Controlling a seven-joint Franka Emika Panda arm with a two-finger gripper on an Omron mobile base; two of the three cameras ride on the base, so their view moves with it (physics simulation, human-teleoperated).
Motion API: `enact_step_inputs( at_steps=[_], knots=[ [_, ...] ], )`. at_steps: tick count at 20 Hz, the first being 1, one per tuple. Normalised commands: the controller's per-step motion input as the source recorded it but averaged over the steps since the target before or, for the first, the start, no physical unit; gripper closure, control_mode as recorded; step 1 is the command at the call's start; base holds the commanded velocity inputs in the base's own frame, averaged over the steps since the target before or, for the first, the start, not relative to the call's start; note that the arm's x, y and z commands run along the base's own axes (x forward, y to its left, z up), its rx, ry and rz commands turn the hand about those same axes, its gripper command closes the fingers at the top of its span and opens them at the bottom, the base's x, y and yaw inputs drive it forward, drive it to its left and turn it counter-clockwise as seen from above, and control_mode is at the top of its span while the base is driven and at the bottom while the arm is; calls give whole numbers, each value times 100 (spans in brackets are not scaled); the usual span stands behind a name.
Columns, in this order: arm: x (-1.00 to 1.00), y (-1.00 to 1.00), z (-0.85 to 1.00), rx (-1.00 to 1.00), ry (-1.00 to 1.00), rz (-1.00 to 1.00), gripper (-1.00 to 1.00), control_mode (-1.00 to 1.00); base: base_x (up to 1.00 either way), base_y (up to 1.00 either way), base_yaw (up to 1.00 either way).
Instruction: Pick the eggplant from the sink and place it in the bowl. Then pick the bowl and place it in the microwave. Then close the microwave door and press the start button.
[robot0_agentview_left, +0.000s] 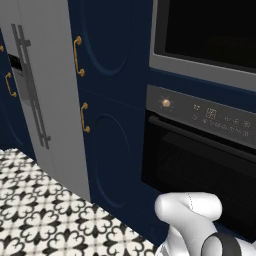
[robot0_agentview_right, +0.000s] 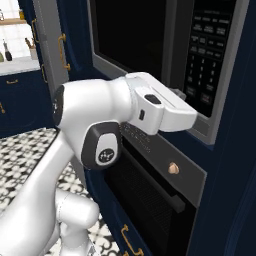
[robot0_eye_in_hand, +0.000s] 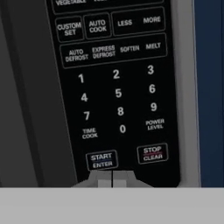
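The microwave (robot0_agentview_right: 150, 45) sits in navy cabinetry, and its door (robot0_agentview_left: 210, 30), a grey frame around black glass, lies flush against the front. In the hand view my gripper (robot0_eye_in_hand: 112, 180) is shut, its two tips pressed together just below the START/ENTER button (robot0_eye_in_hand: 102, 160) on the black keypad (robot0_eye_in_hand: 116, 92). From the right base view the gripper (robot0_agentview_right: 192, 117) reaches up to the lower part of the keypad (robot0_agentview_right: 207, 60). Nothing is between the fingers. The eggplant, the bowl and the sink are out of view.
The STOP/CLEAR button (robot0_eye_in_hand: 152, 153) is just right of START. Below the microwave is a black oven (robot0_agentview_left: 200, 165) with a brass knob (robot0_agentview_left: 166, 103) and a long handle. Navy cabinet doors (robot0_agentview_left: 110, 100) and a grey tall unit (robot0_agentview_left: 40, 90) stand to the left over patterned floor tiles (robot0_agentview_left: 40, 220).
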Motion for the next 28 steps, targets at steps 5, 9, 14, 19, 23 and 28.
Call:
enact_step_inputs(
  at_steps=[5,9,14,19,23,28],
  knots=[
    [17,-10,-1,0,0,0,100,-100,0,0,0],
    [19,-33,-4,6,0,0,100,-100,0,0,0],
    [20,-10,-17,1,0,0,100,-100,0,0,0],
    [77,0,-25,0,0,0,100,-100,0,0,0],
    [100,-27,-23,9,2,11,100,-100,0,0,0],
    [99,-46,-29,12,0,23,100,-100,0,0,0]
  ],
)
